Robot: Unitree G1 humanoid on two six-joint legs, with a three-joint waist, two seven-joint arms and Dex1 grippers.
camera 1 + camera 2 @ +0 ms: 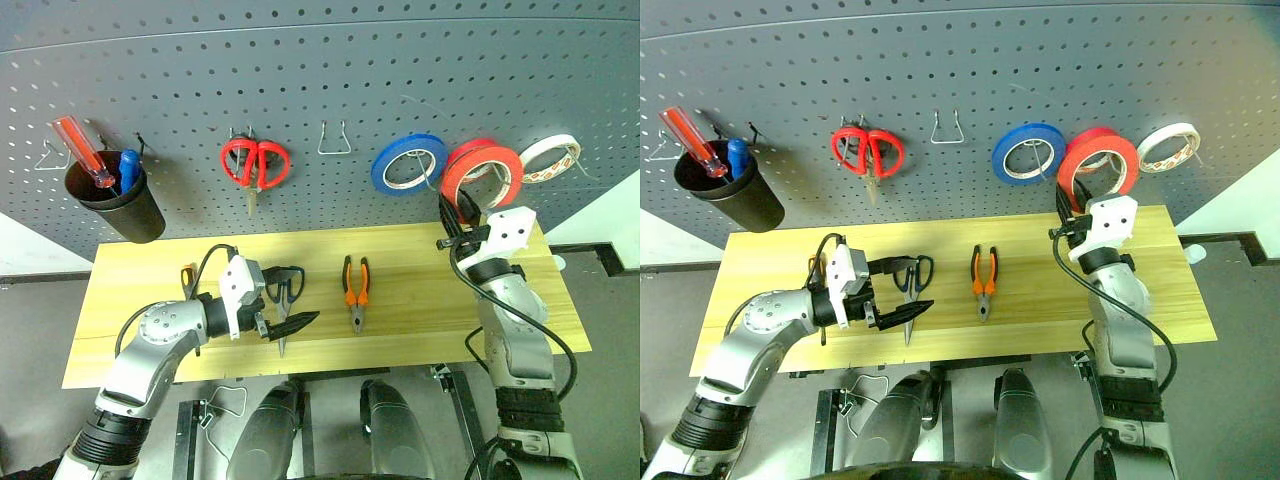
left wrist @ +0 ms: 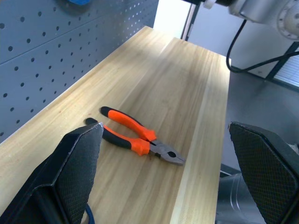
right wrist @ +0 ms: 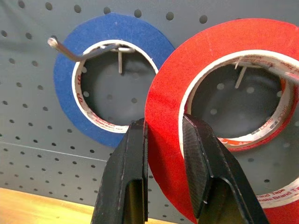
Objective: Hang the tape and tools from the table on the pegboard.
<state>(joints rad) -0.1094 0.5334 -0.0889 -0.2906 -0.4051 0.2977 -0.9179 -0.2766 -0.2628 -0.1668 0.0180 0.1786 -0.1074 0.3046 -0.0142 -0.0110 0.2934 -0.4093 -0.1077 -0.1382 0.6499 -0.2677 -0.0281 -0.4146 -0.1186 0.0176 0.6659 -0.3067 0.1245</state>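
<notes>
The red tape (image 3: 170, 116) is being held upright against the pegboard (image 1: 320, 80). The pliers (image 1: 355, 290), scissors (image 1: 285, 300) and screwdriver (image 1: 187, 280) are being left flat on the table (image 1: 420, 260).

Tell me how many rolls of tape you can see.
4: the blue roll hangs on the pegboard, a red roll is pinched in the right gripper beside it, another red roll hangs behind that one, the white roll hangs rightmost.

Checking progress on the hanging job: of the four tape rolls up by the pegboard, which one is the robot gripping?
The front red tape, pinched by the right gripper; the blue roll and white roll hang free on hooks.
</notes>
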